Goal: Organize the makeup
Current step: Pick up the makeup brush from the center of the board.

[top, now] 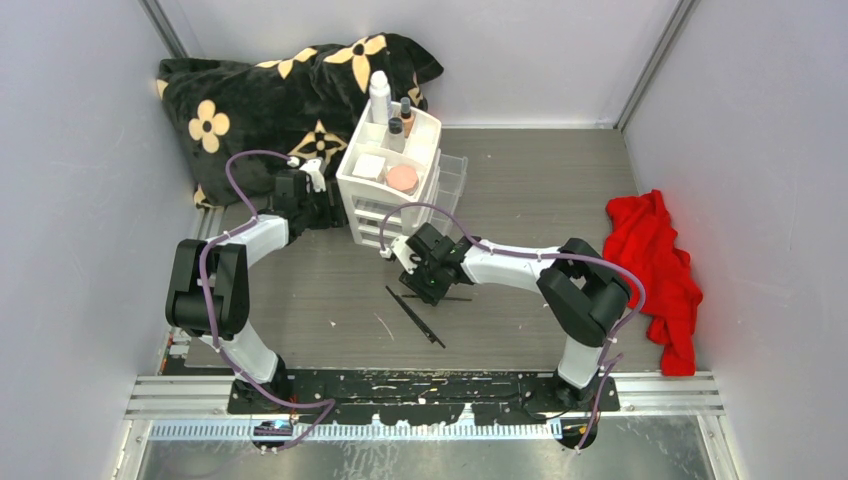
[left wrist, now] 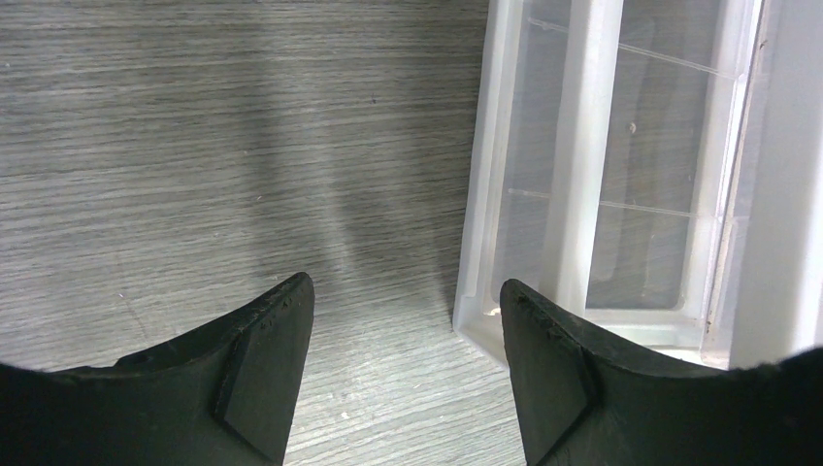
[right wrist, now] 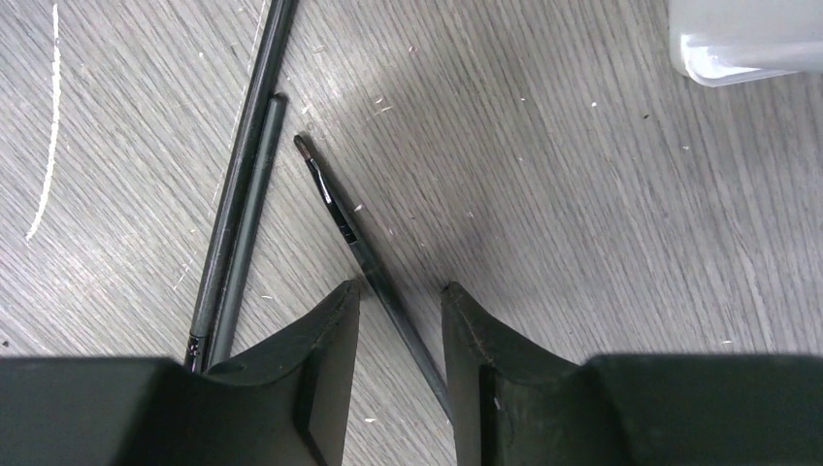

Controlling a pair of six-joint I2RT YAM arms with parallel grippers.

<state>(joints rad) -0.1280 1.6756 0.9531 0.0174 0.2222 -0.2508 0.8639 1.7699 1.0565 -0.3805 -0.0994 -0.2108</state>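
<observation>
The white drawer unit (top: 385, 190) carries on its top tray a white bottle (top: 380, 97), two tan dark-capped bottles (top: 397, 130), a white square box (top: 368, 166) and a pink compact (top: 402, 178). Thin black pencils (top: 420, 320) lie on the table in front of it. My right gripper (top: 413, 283) is open and low over them. In the right wrist view its fingertips (right wrist: 401, 288) straddle one thin black pencil (right wrist: 335, 204) without clamping it. Two more pencils (right wrist: 238, 214) lie just left. My left gripper (top: 325, 200) is open and empty (left wrist: 406, 291) beside the unit's clear drawer (left wrist: 602, 175).
A black flower-patterned blanket (top: 290, 90) lies at the back left behind the drawer unit. A red cloth (top: 655, 265) lies at the right wall. A thin white streak (right wrist: 44, 126) marks the table left of the pencils. A drawer corner (right wrist: 747, 39) shows top right.
</observation>
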